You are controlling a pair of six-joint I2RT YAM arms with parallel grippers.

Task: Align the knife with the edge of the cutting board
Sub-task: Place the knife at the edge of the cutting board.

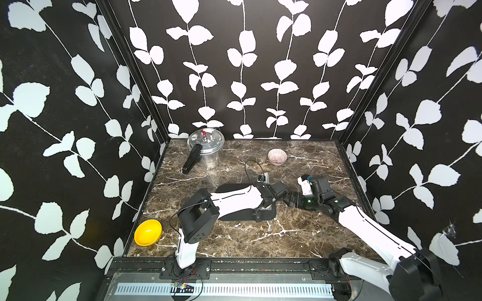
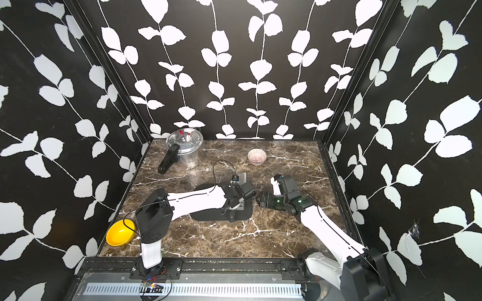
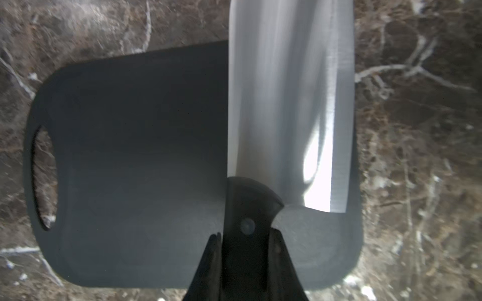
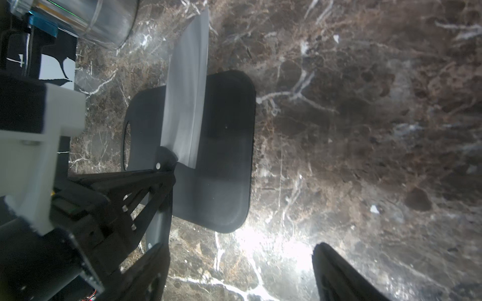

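The knife (image 3: 287,104), a small cleaver with a silver blade and a black riveted handle, is held over the matte black cutting board (image 3: 130,169). My left gripper (image 3: 245,233) is shut on the knife's handle. The blade crosses the board's width at the end away from the handle slot (image 3: 43,177). Its cutting edge runs close to that short end, and its tip overhangs the marble. The knife (image 4: 185,104) seems lifted. My right gripper (image 4: 238,246) is open and empty over the marble just beyond that end. In both top views the left arm covers much of the board (image 1: 240,215) (image 2: 208,216).
A steel pressure cooker (image 1: 206,146) with a long black handle (image 1: 191,161) stands at the back left. A pinkish bowl (image 1: 277,156) sits at the back middle, and a yellow bowl (image 1: 148,232) at the front left corner. Patterned walls close in three sides.
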